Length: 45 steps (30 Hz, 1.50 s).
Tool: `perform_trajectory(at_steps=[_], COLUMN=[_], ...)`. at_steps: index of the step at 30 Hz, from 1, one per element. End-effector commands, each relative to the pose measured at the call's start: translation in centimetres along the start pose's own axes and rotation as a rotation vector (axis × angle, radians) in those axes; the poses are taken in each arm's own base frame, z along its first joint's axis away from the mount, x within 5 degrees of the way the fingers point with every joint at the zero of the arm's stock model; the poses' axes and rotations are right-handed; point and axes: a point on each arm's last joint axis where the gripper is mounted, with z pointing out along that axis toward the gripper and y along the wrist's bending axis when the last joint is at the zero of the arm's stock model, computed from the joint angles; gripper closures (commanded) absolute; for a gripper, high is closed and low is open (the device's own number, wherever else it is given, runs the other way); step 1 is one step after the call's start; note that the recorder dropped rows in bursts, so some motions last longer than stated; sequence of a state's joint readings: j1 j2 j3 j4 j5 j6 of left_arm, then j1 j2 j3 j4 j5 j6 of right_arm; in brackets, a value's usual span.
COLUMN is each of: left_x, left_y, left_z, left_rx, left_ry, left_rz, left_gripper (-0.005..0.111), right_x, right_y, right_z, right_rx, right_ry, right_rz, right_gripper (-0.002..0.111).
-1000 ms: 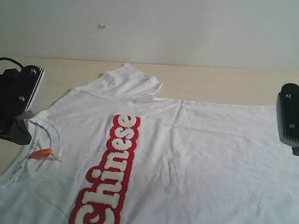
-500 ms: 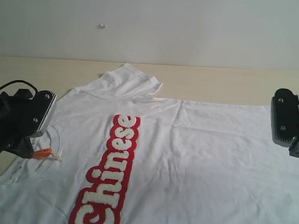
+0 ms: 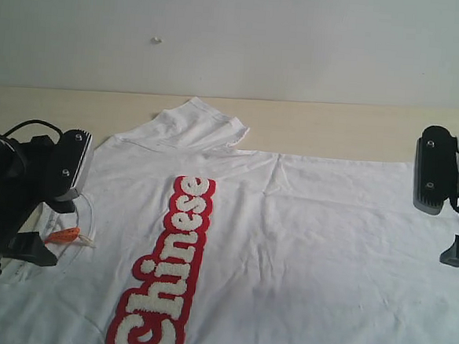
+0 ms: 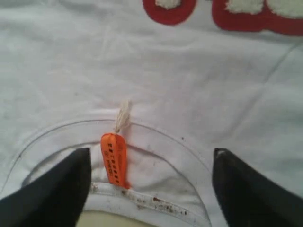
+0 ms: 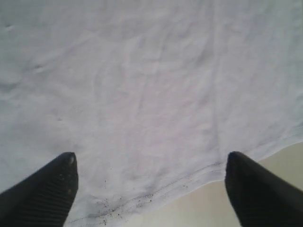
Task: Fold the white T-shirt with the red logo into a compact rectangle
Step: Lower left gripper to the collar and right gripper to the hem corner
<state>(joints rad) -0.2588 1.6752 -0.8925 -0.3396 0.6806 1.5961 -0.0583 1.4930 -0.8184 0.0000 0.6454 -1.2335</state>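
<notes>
Exterior view: the shirt (image 3: pixel 311 248) lies flat on the worktop (image 3: pixel 335 124), front up. The logo (image 3: pixel 167 270) runs from centre frame down to the bottom edge, and one sleeve (image 3: pixel 201 127) is bunched at upper centre. The left claw (image 3: pixel 48 226) hangs over the collar (image 3: pixel 85 209) at the left edge, and the right claw (image 3: pixel 455 235) is over the hem end at the right edge. Both look spread, holding nothing.

Left wrist view: fingers (image 4: pixel 57 189) wide apart, straddling the collar with the orange tag (image 4: pixel 113 158) off-centre between them. The risk as I see it is that a pinch here catches just the tag or only the top layer of the neckline. Then the back layer gets left behind on the lift and the fold goes lopsided.

Right wrist view: fingers (image 5: pixel 42 189) also apart, just over the hem (image 5: pixel 189 182), bare worktop beyond it. Drop a touch too far out and they close on nothing, or nip one layer. If one side grabs and the other misses, I reckon the shirt drags skewed and wrinkles up.
</notes>
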Motion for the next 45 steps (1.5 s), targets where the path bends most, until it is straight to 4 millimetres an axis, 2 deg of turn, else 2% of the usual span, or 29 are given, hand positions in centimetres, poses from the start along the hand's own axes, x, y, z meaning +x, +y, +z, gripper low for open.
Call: perform_trajectory(at_steps=[1,4,13,19,24,28,32,39,45], left_x=[-0.2,-0.2,-0.4,-0.3,-0.1,-0.2,0.1,0.8,0.8], left_y=[0.1,0.1,0.2,1.1,3.0,4.2,4.6,4.6,4.6], left_z=[0.0,0.0,0.1,-0.1,-0.4,0.2,1.5,3.5,3.9], left_rx=[-0.003,0.002,-0.014,0.003,0.058,0.085,0.116,0.158,0.163], left_ry=[-0.008,-0.009,-0.030,-0.034,-0.042,-0.039,-0.021,0.001,0.001], left_rz=[-0.015,-0.019,-0.042,0.015,0.038,0.061,0.074,0.079,0.075], left_gripper=[0.020,0.015,0.015,0.015,0.015,0.015,0.015,0.015,0.015], right_x=[-0.2,-0.2,-0.4,0.5,1.9,3.3,4.1,3.9,4.6], right_y=[-0.2,-0.3,-0.7,-0.2,-0.4,-0.6,-1.1,-2.9,-2.9], right_z=[0.0,0.0,-0.5,0.6,2.0,3.3,4.7,5.9,7.1], right_rx=[0.012,0.018,0.073,-0.021,-0.073,-0.120,-0.156,-0.208,-0.253], right_ry=[-0.010,-0.012,-0.042,0.031,0.060,0.081,0.094,0.106,0.152], right_rz=[0.012,0.012,0.019,-0.086,-0.103,-0.114,-0.118,-0.115,-0.172], right_gripper=[0.015,0.014,0.015,0.015,0.015,0.015,0.015,0.015,0.019])
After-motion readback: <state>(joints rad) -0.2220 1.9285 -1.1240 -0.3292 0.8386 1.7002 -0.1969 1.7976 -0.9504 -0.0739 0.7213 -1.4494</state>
